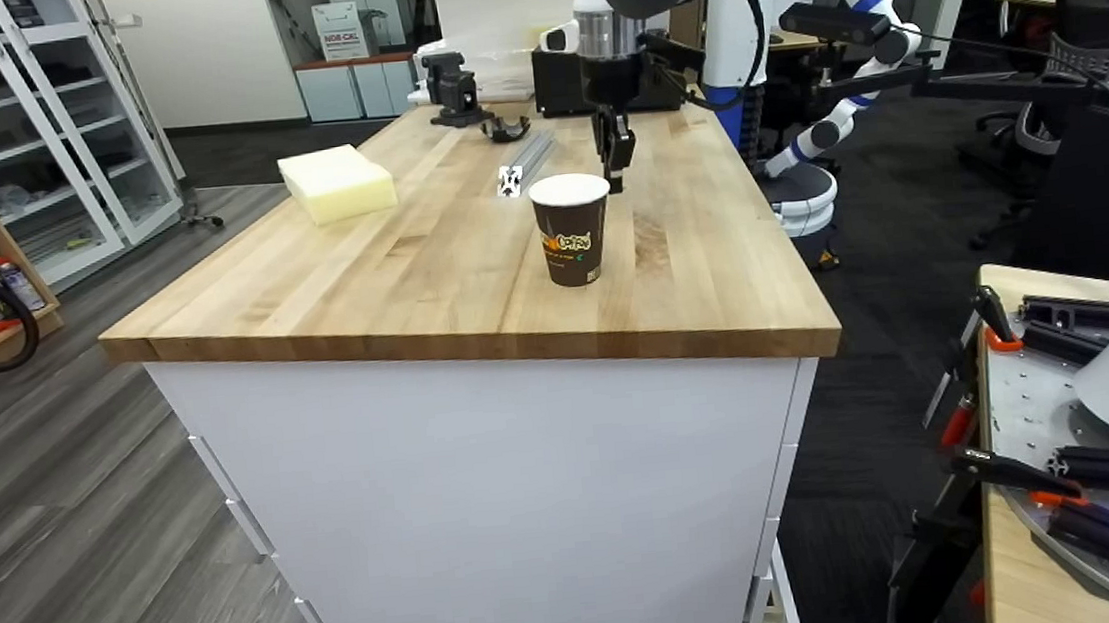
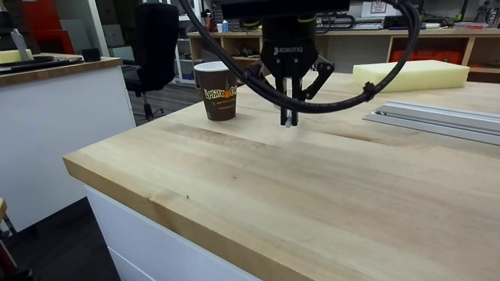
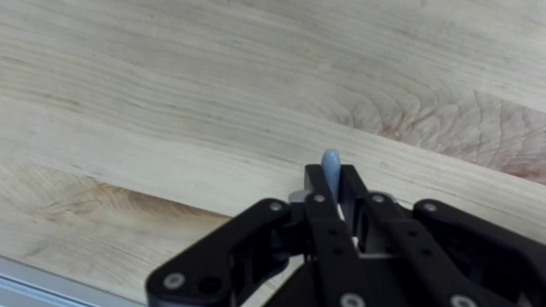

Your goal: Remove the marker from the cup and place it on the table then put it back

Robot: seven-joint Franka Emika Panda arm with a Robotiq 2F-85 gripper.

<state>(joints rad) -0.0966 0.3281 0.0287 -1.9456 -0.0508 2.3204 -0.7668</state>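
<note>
The dark brown paper cup with a white rim stands upright on the light-wood table (image 1: 381, 276) in both exterior views (image 1: 572, 240) (image 2: 219, 94); it is out of the wrist view. My gripper (image 2: 289, 117) points down beside the cup, apart from it, with its tips low over the table; it also shows in an exterior view (image 1: 615, 171). In the wrist view the fingers (image 3: 331, 181) are closed on the marker (image 3: 331, 162). Its blue-grey rounded end sticks out past the fingertips; the rest is mostly hidden between the fingers. I cannot tell whether the marker touches the table.
A silver aluminium rail (image 2: 470, 125) lies on the table beside the gripper; its edge shows in the wrist view (image 3: 51, 290). A pale yellow block (image 1: 340, 183) lies on the table. Black clamp-like parts (image 1: 455, 89) stand farther back. A black cable (image 2: 324, 107) loops around the gripper.
</note>
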